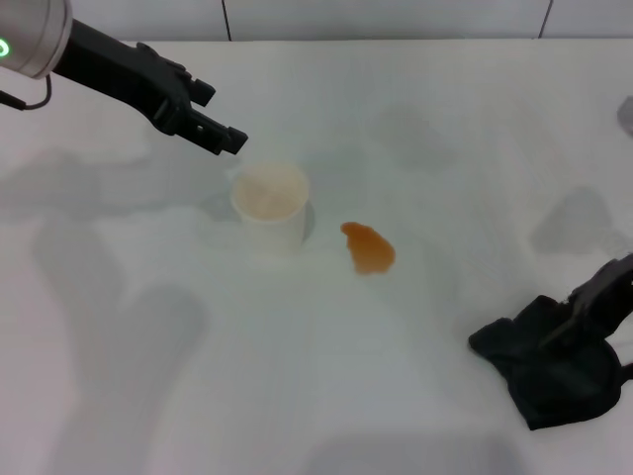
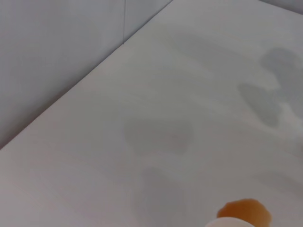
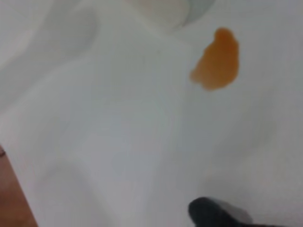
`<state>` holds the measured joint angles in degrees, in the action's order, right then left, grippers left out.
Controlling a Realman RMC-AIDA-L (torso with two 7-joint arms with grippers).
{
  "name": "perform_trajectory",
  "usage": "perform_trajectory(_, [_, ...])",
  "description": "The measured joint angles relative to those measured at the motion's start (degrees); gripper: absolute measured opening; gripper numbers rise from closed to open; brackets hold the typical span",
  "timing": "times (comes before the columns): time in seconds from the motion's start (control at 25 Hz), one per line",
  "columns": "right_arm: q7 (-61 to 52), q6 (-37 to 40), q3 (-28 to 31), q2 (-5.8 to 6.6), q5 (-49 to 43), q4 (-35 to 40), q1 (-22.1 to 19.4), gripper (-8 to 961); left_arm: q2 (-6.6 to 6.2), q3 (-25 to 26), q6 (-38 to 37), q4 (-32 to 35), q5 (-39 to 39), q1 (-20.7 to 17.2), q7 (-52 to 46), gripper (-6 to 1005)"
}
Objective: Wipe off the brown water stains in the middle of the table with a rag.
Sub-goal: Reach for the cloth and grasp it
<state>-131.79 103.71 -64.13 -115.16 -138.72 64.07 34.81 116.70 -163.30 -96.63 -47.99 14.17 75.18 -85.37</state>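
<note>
The brown water stains form one small orange-brown blotch in the middle of the white table, just right of a white cup. The same blotch shows in the left wrist view and the right wrist view. The black rag lies in a lumpy heap at the front right. My right gripper moves open just over the rag, well right of the stain. My left gripper hovers open and holds nothing, just behind and left of the cup.
The cup's rim peeks in beside the stain in the left wrist view. A grey wall runs along the table's far edge. A dark piece of the rag shows in the right wrist view, where brown floor lies past the table's edge.
</note>
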Motion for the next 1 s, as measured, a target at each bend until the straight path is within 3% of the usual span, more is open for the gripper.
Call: perform_trajectory(1.0, [-1.9,-4.3,-5.8,-0.30,1.6,-1.2,1.0,866,0.19,0.0,0.8,0.0,0.0,1.0,-0.2,886])
